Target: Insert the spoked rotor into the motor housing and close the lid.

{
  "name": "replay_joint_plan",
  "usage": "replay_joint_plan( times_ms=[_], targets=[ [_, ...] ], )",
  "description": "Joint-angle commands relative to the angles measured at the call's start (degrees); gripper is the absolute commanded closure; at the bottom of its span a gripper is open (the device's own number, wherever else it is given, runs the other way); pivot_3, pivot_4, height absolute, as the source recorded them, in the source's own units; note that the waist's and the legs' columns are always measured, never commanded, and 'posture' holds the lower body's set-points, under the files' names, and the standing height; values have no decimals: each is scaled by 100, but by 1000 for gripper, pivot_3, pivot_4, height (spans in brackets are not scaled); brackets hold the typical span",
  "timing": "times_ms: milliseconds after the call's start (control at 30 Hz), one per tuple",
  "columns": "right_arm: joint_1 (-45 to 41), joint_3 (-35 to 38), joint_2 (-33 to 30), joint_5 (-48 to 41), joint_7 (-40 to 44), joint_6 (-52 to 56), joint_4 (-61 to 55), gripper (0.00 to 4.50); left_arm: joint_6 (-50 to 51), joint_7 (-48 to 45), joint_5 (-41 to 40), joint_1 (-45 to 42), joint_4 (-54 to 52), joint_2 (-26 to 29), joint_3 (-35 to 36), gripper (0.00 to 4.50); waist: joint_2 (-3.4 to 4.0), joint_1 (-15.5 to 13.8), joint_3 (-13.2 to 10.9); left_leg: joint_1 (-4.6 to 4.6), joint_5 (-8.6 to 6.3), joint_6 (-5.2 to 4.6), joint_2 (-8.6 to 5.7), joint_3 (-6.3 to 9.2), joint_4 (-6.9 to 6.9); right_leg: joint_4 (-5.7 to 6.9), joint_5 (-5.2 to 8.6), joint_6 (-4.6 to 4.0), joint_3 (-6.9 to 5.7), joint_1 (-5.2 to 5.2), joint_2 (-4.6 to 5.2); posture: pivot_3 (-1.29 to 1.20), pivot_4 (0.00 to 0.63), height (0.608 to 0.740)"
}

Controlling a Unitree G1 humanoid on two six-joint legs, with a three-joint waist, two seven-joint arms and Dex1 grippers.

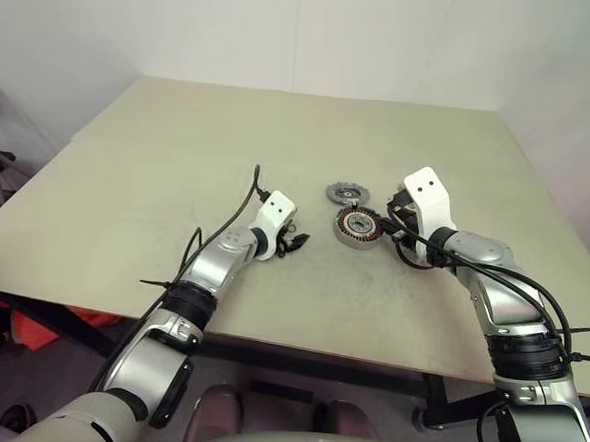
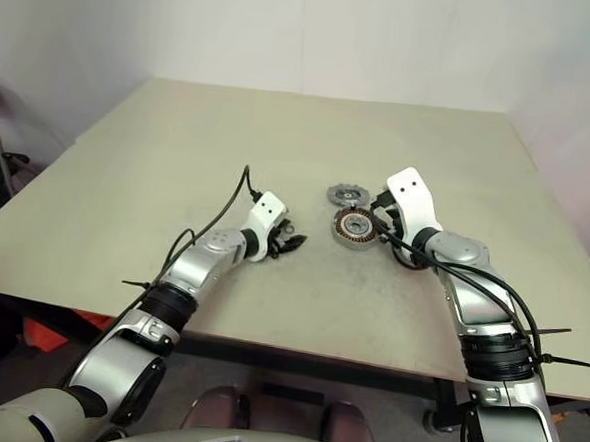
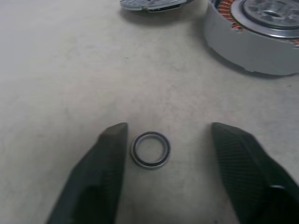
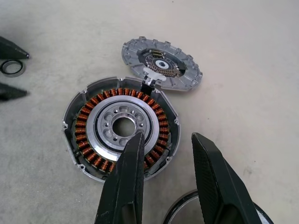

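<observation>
Left gripper [image 3: 166, 154] first: jaws apart, the two black fingers straddling a tiny thin ring [image 3: 150, 150] that lies flat on the table [image 1: 179, 154], one finger almost touching its edge, nothing clamped. That ring is the part the jaws are closing on. Out past those fingertips, toward the upper right of the left wrist view, sits the motor housing [image 3: 254, 32], and at the top centre the lid [image 3: 152, 4]. Over to the right gripper [image 4: 166, 154]: jaws parted and empty, fingertips hanging over the near rim of the motor housing [image 4: 122, 128], copper coils ringed round a silver centre, cup mouth up. Just behind it, upper centre of the right wrist view, the lid [image 4: 161, 63] lies with its notched rim touching the housing's edge. And down at the bottom right of that view, under the right finger, a dark round rim [image 4: 187, 207] peeks out, likely the spoked rotor, though too little shows to be sure. If so, the right arm is plainly the nearer one: rotor right beneath its claw, housing straight ahead. In the head view both parts sit centre frame, beside the right gripper [image 1: 400, 227].
</observation>
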State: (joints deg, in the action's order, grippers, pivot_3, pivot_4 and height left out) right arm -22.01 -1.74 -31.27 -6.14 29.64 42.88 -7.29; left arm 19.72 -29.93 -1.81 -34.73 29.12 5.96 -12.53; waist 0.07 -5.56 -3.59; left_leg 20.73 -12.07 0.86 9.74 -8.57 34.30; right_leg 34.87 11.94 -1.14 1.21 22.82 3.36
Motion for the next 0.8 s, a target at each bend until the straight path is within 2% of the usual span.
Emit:
replay_joint_plan(
  times_ms=[33, 67, 300, 400, 567, 800],
  targets=[
    [-176, 148, 4, -35, -63, -54, -66, 2820, 64, -42, 53, -57, -5, -10, -16, 2987, 0, -1, 0, 0, 0, 0, 0, 0, 0, 0, 0, 0, 0, 0, 0, 0, 0, 740],
    [-175, 147, 6, -34, -67, -58, -64, 2820, 62, -39, 66, -54, -6, -7, -16, 3333, 0, -1, 0, 1, 0, -1, 0, 0, 0, -1, 0, 0, 0, 0, 0, 0, 0, 740],
    [-217, 130, 18, -37, -79, -89, -18, 2820, 52, 2, 93, -49, -44, 14, 40, 3333, 0, 0, 0, 2, 0, -1, 0, 0, 0, -3, 0, 0, -2, 0, 0, 0, 0, 740],
    [-249, 113, 25, -34, -79, -103, 8, 2820, -43, 74, 124, -54, -51, 24, 66, 3769, 0, 0, 0, 2, 0, -1, 0, 0, 0, -3, 0, 0, -1, 0, 0, 0, 0, 740],
    [-280, 114, -37, 4, -77, -132, -22, 2820, -86, -219, -204, -74, -398, -45, 237, 3783, 0, 0, 0, 3, 0, -1, 1, 0, 0, -3, 0, 0, -2, 2, 0, 0, 0, 740],
    [-51, 225, -477, -43, 124, -22, -371, 2820, 32, -622, -641, -169, -851, -124, 370, 3783, 0, -9, 0, 16, 0, -2, 1, -1, -1, -7, 0, 0, -6, 9, 0, 0, 0, 740]
  ],
)
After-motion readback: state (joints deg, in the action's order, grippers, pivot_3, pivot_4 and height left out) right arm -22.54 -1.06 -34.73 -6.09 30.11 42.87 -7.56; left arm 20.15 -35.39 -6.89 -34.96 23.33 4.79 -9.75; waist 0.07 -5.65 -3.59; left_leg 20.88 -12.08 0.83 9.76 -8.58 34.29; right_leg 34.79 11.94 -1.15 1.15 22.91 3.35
